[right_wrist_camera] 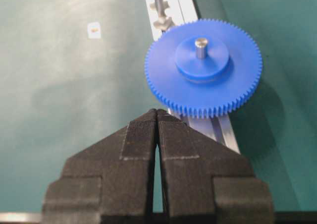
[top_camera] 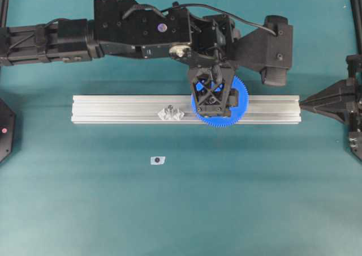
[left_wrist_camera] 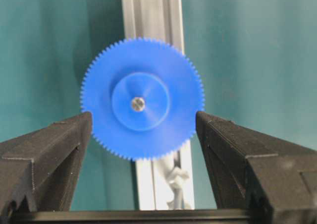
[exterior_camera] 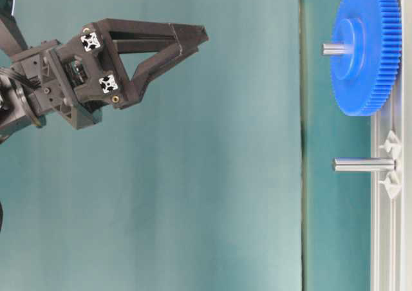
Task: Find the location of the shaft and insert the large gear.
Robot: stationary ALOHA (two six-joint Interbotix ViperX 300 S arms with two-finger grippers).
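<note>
Straddling the large gear [left_wrist_camera: 142, 99] seated on the shaft [left_wrist_camera: 137, 103] toward the rail's [top_camera: 113, 109] right end, the left gripper [left_wrist_camera: 143, 135] hangs open directly above, nearer than the closed right gripper [right_wrist_camera: 157, 130].

left hand [top_camera: 213, 100] above large gear [top_camera: 237, 106], table open

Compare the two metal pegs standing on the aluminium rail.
The peg at the gear carries the large gear on it, only its tip showing past the hub; the bare peg carries nothing and shows its whole length. The bare peg is flanked by two clear brackets; none show beside the other. Both are thin, silvery, and stand upright on the rail.
</note>
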